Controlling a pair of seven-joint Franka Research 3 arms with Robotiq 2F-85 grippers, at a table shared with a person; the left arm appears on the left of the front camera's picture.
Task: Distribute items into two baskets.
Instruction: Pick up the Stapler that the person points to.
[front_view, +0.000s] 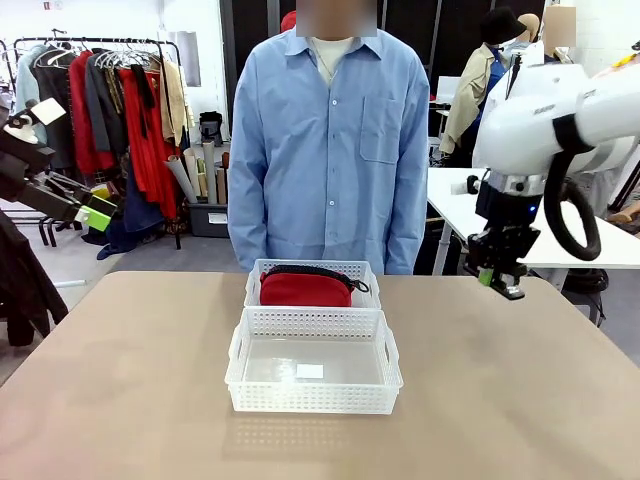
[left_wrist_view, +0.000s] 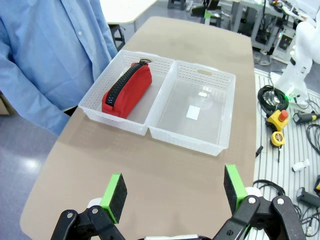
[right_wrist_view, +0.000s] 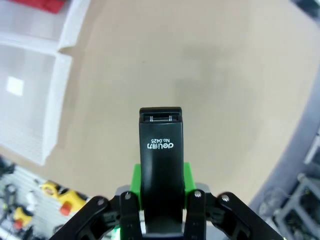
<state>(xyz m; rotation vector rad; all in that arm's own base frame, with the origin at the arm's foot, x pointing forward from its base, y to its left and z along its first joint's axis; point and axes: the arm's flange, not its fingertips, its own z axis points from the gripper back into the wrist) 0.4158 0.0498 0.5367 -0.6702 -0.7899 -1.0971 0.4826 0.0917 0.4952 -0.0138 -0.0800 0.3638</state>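
Red pouch (front_view: 306, 288) already in far basket (front_view: 262, 272); near basket (front_view: 314, 398) empty; my right gripper (right_wrist_view: 161, 192) pinches stapler (right_wrist_view: 160, 165) above table, undelivered; my left gripper (left_wrist_view: 174, 195) spread, idle.

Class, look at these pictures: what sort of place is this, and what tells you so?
Probably a robot lab or workshop: a white robot arm over the table, cables on a workbench, and a clothes rack behind.

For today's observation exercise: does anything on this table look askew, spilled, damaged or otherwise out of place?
Nothing stands out. The two baskets sit end to end, squarely aligned. The red pouch lies neatly in the far basket; the near basket holds nothing. The right pincer grips the black stapler above bare table; the left pincer is open.
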